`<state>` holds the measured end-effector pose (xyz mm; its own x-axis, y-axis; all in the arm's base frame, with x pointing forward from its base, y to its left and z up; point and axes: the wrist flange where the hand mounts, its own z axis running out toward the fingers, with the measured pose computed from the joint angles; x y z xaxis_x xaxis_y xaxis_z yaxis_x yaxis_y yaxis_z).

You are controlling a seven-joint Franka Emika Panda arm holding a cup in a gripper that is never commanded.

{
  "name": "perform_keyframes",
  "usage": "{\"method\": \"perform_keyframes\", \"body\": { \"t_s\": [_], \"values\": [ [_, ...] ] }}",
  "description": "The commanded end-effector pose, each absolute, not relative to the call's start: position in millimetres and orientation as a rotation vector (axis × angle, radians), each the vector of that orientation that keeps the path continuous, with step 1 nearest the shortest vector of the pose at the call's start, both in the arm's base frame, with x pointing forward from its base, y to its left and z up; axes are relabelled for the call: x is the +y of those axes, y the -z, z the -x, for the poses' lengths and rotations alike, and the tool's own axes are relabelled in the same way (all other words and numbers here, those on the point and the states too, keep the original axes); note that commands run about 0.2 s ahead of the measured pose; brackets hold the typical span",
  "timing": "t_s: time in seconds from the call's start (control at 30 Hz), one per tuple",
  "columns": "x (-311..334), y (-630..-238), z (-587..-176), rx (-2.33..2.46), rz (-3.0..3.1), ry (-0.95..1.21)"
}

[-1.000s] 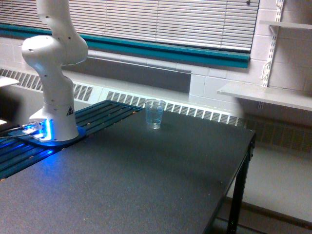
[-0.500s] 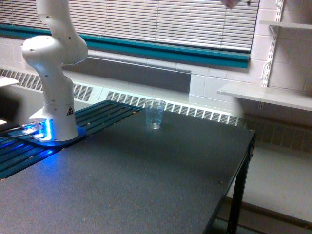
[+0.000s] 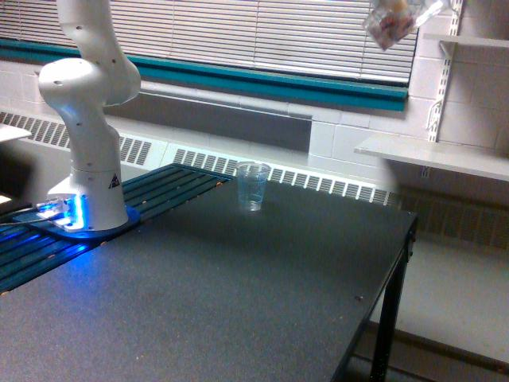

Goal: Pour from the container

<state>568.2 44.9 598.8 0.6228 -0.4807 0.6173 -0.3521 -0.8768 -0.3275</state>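
Dark, speckled table fills the room's foreground beneath a blind-covered window. At the exterior view's left stands the white robot base, glowing blue. At the table's far edge sits a tall bluish clear cup. Upper right, the small clear container hangs tilted, blurred; its gripper is out of sight.

Blurred container at the top edge
The container is smeared and cropped; the end effector is out of frame.
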Motion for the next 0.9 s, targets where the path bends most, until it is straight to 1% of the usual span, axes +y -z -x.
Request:
{"method": "perform_keyframes", "body": {
  "t_s": [0.03, 0.47, 0.67, 0.9],
  "values": [
    [94, -598, -542, 0.512, 2.709, 1.121],
    [170, -561, -485, 0.258, 2.767, 1.069],
    [192, -540, -460, 0.176, 2.785, 1.029],
    [204, -519, -437, 0.119, 2.812, 0.986]
  ]
}}
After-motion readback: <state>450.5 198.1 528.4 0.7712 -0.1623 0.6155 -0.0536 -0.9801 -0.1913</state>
